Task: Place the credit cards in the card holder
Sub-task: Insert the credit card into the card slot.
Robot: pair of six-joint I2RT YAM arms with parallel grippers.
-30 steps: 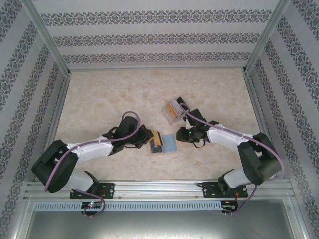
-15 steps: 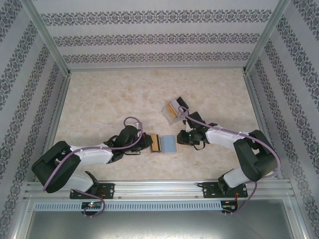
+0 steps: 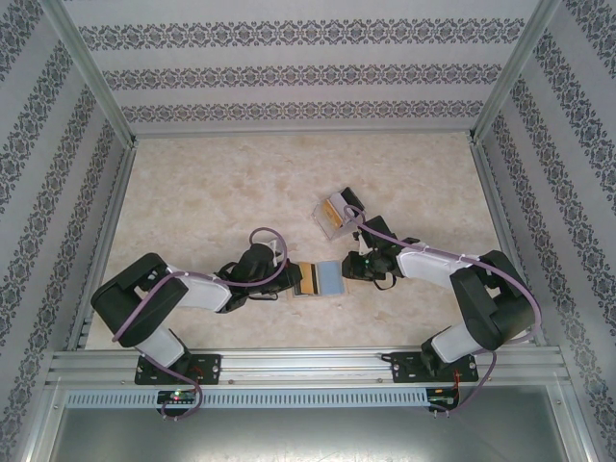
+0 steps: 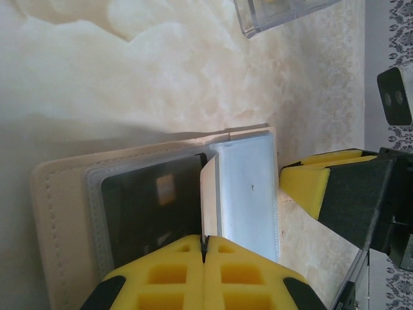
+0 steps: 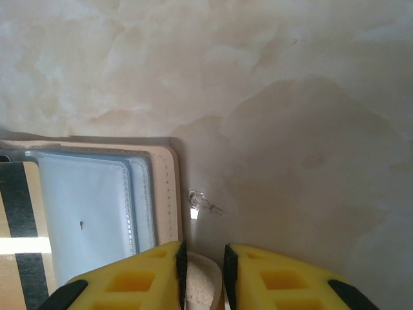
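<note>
Pinching a credit card (image 4: 209, 194) edge-on, my left gripper (image 4: 203, 253) aims it into the open card holder (image 4: 58, 213). My right gripper (image 5: 202, 268) is part open beside the holder's rim. Misaligned, the card could buckle or skid across the clear sleeve (image 4: 248, 187).

**Twin arms in white, black and yellow**

Starting on the left arm (image 3: 183, 294): bulky, rounded black joint housings with a smooth white shell between them. Same livery over on the right arm (image 3: 452, 271). Lilac left cable (image 3: 262, 235) looping clear of the casing, and a matching right cable (image 3: 377, 227). Tiny green light (image 3: 369, 258) glowing at the right wrist. Black base blocks (image 3: 178, 369) down by the near edge of the tabletop. Closing in on the left gripper (image 4: 203, 240): bright yellow fingers (image 4: 168, 274) with square moulded pockets, black behind. Right gripper (image 5: 203, 248): identical yellow, identical pockets, black corners.
</note>
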